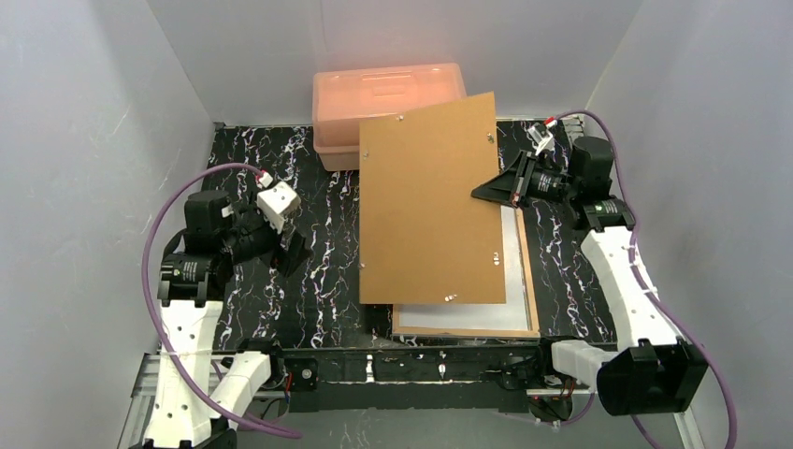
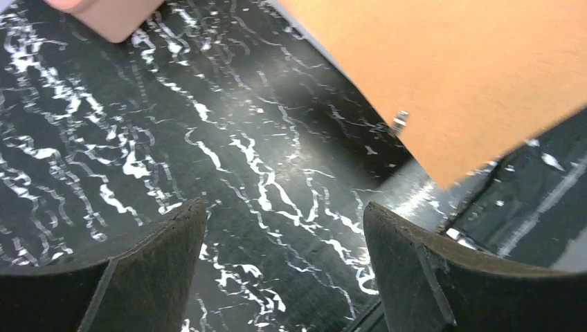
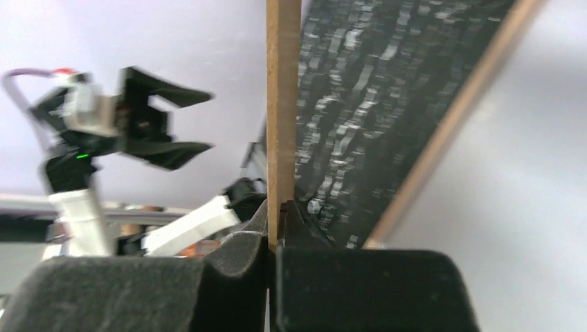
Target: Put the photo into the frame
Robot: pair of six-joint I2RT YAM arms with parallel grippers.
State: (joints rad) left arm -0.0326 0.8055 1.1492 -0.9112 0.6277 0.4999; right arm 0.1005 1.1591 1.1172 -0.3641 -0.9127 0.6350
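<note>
My right gripper [image 1: 494, 190] is shut on the right edge of the brown backing board [image 1: 430, 206] and holds it tilted above the table. In the right wrist view the board's thin edge [image 3: 282, 104] runs straight up from between my pinched jaws [image 3: 275, 232]. The frame [image 1: 531, 281] lies flat under the board, its tan rails showing at the right and near sides. A white sheet [image 1: 468, 315] fills the inside of the frame; I cannot tell whether it is the photo. My left gripper [image 1: 281, 245] hovers open and empty over the marbled table [image 2: 284, 228], left of the board.
An orange plastic box [image 1: 374, 94] stands at the back, partly behind the board's far corner. The board's near left corner, with a metal tab [image 2: 400, 121], overhangs the black marbled tabletop [image 1: 318, 281]. Grey walls close in on three sides.
</note>
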